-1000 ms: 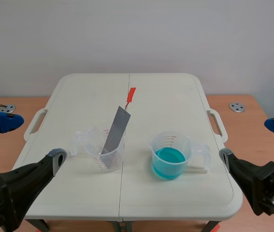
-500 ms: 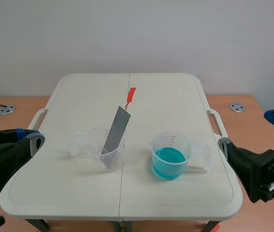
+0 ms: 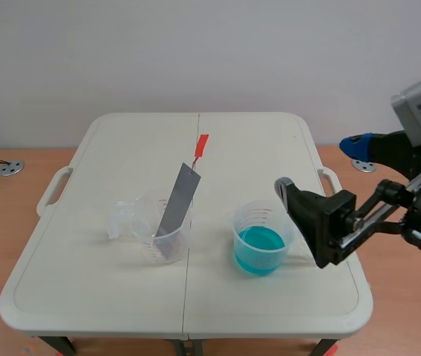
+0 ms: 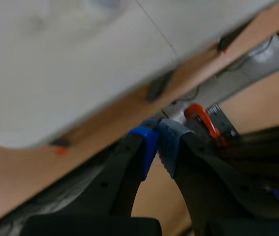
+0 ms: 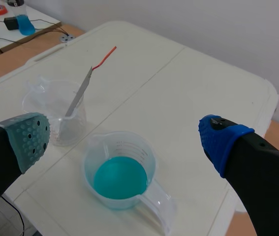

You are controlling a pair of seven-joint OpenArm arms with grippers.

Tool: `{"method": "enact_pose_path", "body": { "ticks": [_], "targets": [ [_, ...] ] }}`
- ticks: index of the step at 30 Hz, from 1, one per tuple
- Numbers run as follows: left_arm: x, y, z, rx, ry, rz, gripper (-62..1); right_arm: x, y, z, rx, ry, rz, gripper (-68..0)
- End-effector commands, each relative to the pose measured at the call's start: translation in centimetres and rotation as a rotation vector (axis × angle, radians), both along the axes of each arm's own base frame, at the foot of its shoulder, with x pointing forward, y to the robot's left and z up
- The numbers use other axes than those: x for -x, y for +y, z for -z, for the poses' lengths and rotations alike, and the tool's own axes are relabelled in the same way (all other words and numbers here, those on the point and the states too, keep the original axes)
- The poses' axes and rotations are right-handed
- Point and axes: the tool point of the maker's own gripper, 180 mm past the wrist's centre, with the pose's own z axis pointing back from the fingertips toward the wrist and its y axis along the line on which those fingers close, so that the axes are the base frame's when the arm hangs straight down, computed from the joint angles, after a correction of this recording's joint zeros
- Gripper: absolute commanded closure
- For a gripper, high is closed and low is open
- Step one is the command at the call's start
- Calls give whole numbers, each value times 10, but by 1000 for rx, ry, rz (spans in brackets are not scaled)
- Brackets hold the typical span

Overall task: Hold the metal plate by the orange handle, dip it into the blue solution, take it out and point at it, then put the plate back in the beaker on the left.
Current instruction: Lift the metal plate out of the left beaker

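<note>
A grey metal plate [image 3: 178,208] leans upright in the clear left beaker [image 3: 154,231], with its thin orange handle [image 3: 200,146] sticking up toward the far side. To its right stands the beaker of blue solution [image 3: 260,239]. My right gripper [image 3: 320,165] hangs open above and just right of the blue beaker, holding nothing. In the right wrist view the gripper [image 5: 124,140] spans the blue beaker [image 5: 119,172], and the plate [image 5: 80,92], the handle [image 5: 106,56] and the left beaker [image 5: 55,110] lie ahead. My left gripper [image 4: 156,142] is shut on nothing, low beside the table edge [image 4: 55,73], out of the scene view.
The white folding table [image 3: 121,297] stands on a wooden surface with metal discs [image 3: 11,168] at both sides. A small bottle of blue liquid [image 5: 23,19] sits on a far side board. An orange clamp [image 4: 201,120] lies past the left gripper.
The left gripper shut and its arm dropped out of the scene view. The right arm rose and swung in over the table beside the blue beaker, still open.
</note>
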Motion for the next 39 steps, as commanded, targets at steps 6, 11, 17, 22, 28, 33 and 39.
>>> {"method": "enact_pose_path", "body": {
  "ticks": [6,11,17,22,28,33,39],
  "targets": [
    [59,24,34,-44,198,-45,-47,-19,18,-4,-72,-7,2,-626],
    [91,46,57,-109,318,-69,-47,-31,38,-2,-96,10,-22,-626],
    [113,64,72,-147,388,-95,-47,-47,56,5,-184,78,-20,-626],
    [131,69,80,-152,440,-113,-47,-60,68,6,-217,97,-19,-626],
    [148,62,86,-136,487,-118,-47,-77,81,6,-259,119,-7,-626],
    [155,61,90,-133,507,-115,-47,-90,89,13,-294,151,6,-626],
    [164,68,95,-149,534,-128,-47,-105,97,21,-318,180,18,-626]
  ]
}}
